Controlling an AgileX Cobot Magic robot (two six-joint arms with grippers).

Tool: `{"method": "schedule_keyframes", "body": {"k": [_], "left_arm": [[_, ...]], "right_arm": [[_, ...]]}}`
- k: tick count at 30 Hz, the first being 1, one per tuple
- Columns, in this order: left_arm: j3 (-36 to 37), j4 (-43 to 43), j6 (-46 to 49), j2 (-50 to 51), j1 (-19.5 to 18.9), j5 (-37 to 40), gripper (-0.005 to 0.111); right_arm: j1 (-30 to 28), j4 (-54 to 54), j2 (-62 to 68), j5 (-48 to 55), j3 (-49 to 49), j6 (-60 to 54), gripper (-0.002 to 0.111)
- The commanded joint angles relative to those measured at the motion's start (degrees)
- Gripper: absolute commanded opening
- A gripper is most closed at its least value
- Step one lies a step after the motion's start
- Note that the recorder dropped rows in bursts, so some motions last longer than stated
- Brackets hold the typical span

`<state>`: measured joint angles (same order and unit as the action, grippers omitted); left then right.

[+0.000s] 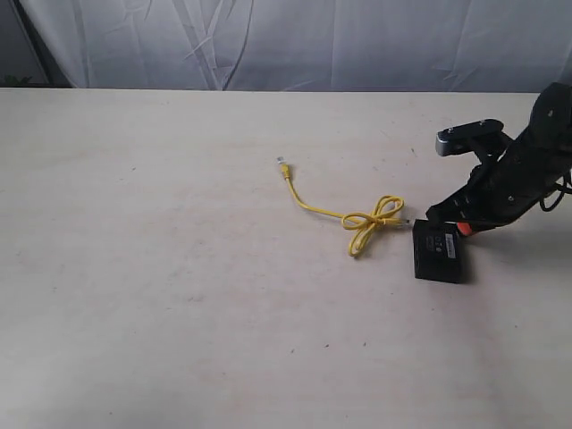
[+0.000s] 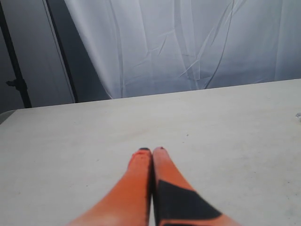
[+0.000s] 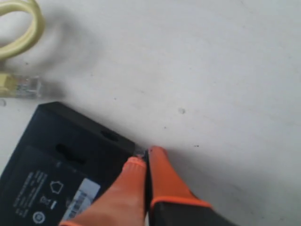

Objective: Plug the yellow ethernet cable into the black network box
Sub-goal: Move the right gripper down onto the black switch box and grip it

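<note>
The yellow ethernet cable lies knotted in a loose loop on the table, one clear plug far out, the other plug resting just off the black network box. The box lies flat with its white label upward. My right gripper is shut with nothing between its orange fingers, its tips at the box's far corner; in the exterior view it shows as an orange tip at the box's edge. My left gripper is shut and empty, above bare table, away from both things.
A pale table carries everything. A white curtain hangs behind its far edge. The right arm reaches in from the right side. A dark post stands beyond the table's corner in the left wrist view.
</note>
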<state>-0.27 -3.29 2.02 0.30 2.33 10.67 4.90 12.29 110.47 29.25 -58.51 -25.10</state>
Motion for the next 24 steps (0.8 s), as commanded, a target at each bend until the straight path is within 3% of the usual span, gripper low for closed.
{"method": "schedule_keyframes", "body": {"k": [1,18,24], "left_arm": [[0.27,0.26,-0.32,-0.30,-0.15,-0.43,0.000],[0.27,1.76,-0.32,-0.30,-0.15,-0.43,0.000],[0.27,6.89,-0.32,-0.30,-0.15,-0.89,0.000]], "right_arm": [[-0.08,0.21,0.15,-0.35,-0.32,-0.45,-0.001],[-0.08,4.87,2.99,0.09,-0.32,-1.17,-0.001],[-0.08,7.53,2.99,2.21,-2.27,-3.63,-0.001]]}}
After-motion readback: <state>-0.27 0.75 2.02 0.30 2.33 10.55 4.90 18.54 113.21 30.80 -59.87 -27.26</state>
